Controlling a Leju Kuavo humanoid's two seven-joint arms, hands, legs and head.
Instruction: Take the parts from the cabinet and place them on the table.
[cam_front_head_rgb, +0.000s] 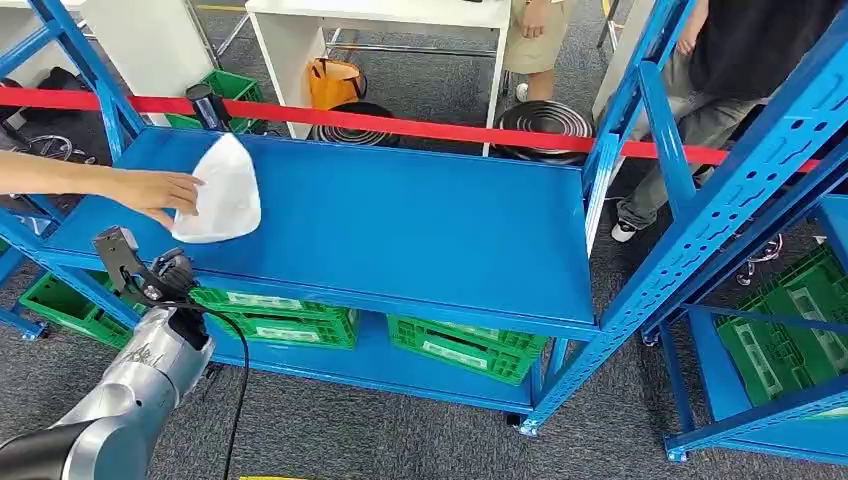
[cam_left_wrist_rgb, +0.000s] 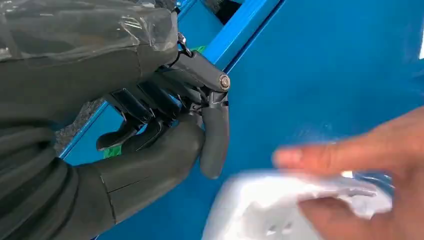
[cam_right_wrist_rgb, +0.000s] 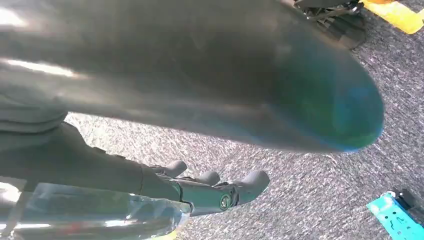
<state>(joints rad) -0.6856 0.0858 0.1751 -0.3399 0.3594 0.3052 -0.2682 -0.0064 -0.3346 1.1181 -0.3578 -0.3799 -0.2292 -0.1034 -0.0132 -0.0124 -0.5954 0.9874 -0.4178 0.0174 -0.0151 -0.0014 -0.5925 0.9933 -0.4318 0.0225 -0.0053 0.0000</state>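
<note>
A white, rounded-triangle part (cam_front_head_rgb: 220, 195) is held up over the left end of the blue cabinet shelf (cam_front_head_rgb: 400, 220), with a person's hand (cam_front_head_rgb: 150, 190) gripping its edge. My left hand (cam_front_head_rgb: 150, 275) hovers just in front of the shelf's front lip, below that part, fingers loosely bent and holding nothing. The left wrist view has my left hand (cam_left_wrist_rgb: 165, 145) close to the white part (cam_left_wrist_rgb: 280, 210), which the person's fingers (cam_left_wrist_rgb: 360, 150) grip. My right hand (cam_right_wrist_rgb: 215, 190) hangs over grey carpet with nothing in it.
Green crates (cam_front_head_rgb: 280, 320) (cam_front_head_rgb: 465, 345) sit on the lower shelf. A second blue rack (cam_front_head_rgb: 720, 220) with a green crate (cam_front_head_rgb: 780, 340) stands to the right. Red tape (cam_front_head_rgb: 400, 125) runs behind the cabinet, with people standing beyond it.
</note>
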